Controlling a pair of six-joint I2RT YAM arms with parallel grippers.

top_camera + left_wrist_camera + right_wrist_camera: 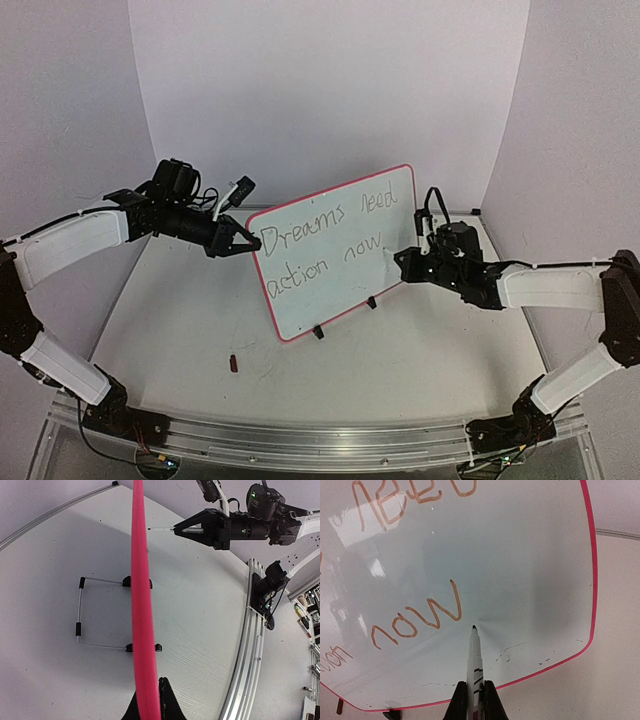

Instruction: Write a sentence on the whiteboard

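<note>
Whiteboard (335, 300) bears sentence (325, 242), marker (474, 655) just beside.

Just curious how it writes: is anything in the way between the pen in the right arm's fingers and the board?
Nothing visible. The marker tip sits right at the whiteboard, on bare surface just past the end of the sentence.
</note>
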